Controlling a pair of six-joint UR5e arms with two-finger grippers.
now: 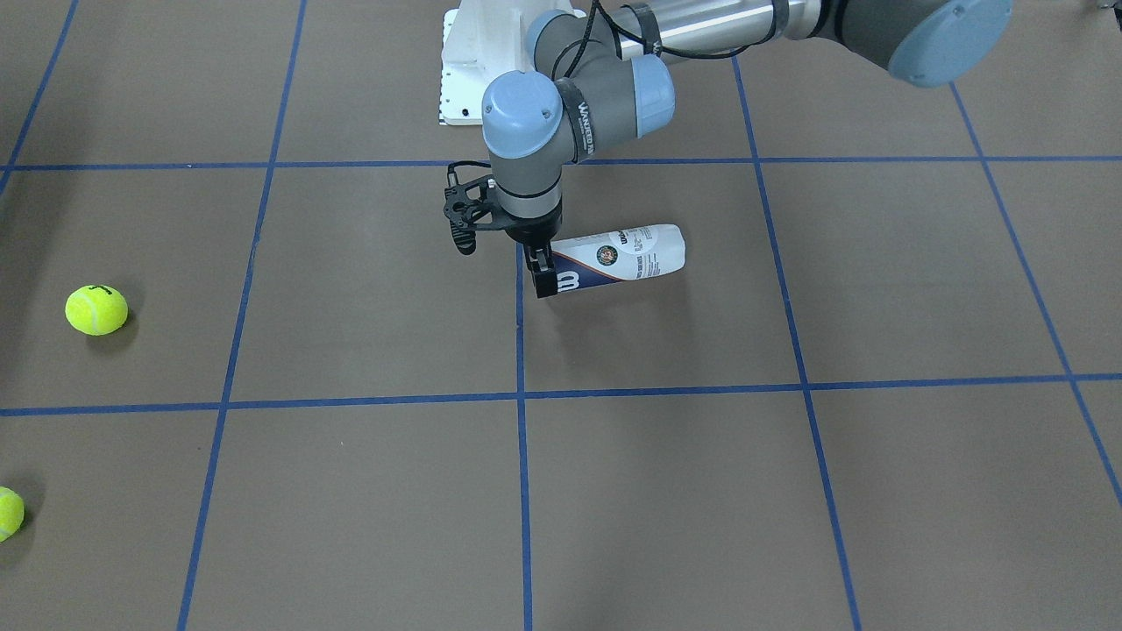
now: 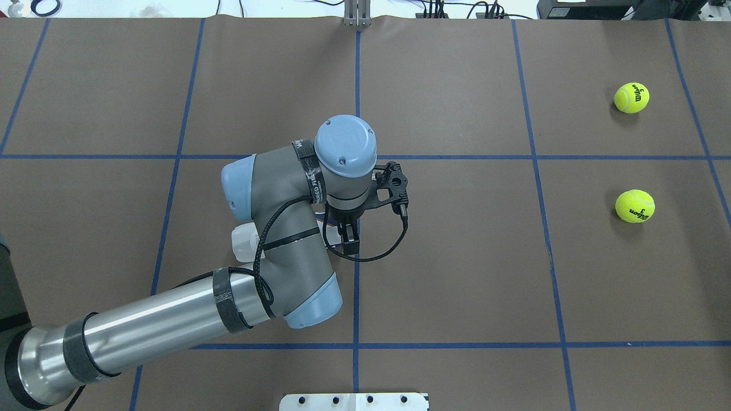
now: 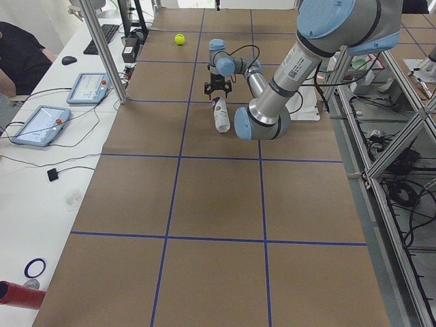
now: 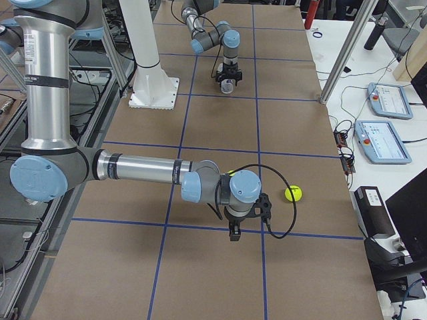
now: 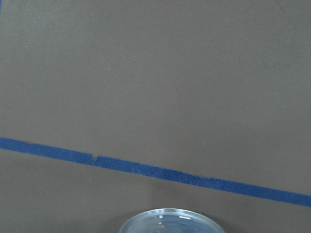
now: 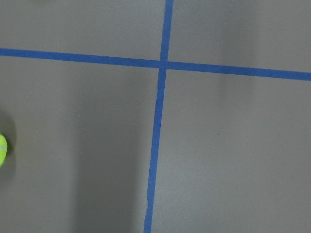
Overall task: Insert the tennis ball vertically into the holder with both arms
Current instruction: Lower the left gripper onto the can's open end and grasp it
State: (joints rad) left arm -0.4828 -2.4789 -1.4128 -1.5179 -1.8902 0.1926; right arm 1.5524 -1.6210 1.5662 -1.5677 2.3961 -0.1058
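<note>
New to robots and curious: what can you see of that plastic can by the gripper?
The holder is a clear plastic can with a white and navy label, a white W and a round emblem. It lies on its side on the brown table, its navy end at the left gripper. Whether the gripper clamps it is unclear.

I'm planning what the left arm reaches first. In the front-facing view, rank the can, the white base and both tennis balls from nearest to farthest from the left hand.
1. Can: right at the left hand, lying on its side.
2. White base: behind, at the top edge.
3. Upper ball: far at the view's left.
4. Lower ball: cut off at the lower-left edge.
</note>
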